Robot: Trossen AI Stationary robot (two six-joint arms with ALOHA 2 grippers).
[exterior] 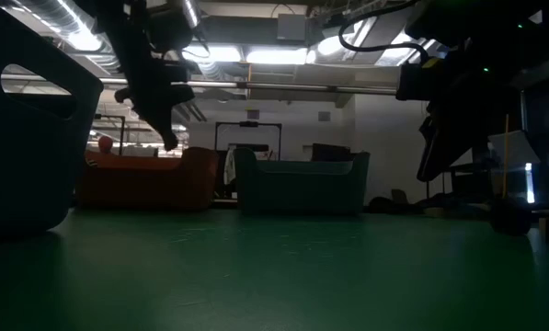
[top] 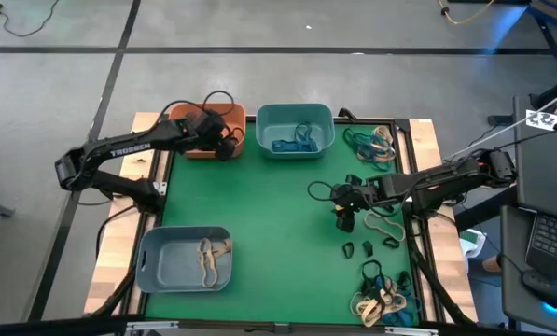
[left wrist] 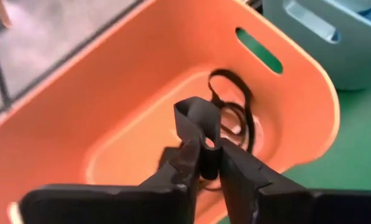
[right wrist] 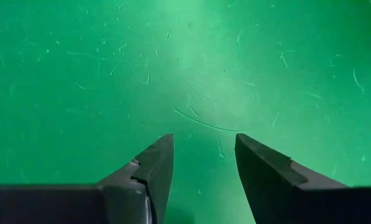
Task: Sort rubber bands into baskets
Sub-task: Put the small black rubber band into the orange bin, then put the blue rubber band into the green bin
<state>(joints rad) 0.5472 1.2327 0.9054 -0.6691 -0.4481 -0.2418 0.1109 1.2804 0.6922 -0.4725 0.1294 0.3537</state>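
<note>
— Left wrist view: my left gripper [left wrist: 211, 163] pinches a black rubber band [left wrist: 197, 127], orange basket [left wrist: 110, 93] just beneath it.
— Right gripper [right wrist: 204, 163]?
— Spread, empty, over bare green mat [right wrist: 185, 74].

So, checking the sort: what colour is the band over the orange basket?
Black band, above the orange basket; clearest in the left wrist view.

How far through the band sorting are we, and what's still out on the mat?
Done: blue bands in the teal basket, tan bands in the grey-blue basket, black ones in the orange basket. In hand: the left gripper pinches a black rubber band over the orange basket. Left: loose black bands and mixed piles near the open, empty right gripper.
</note>
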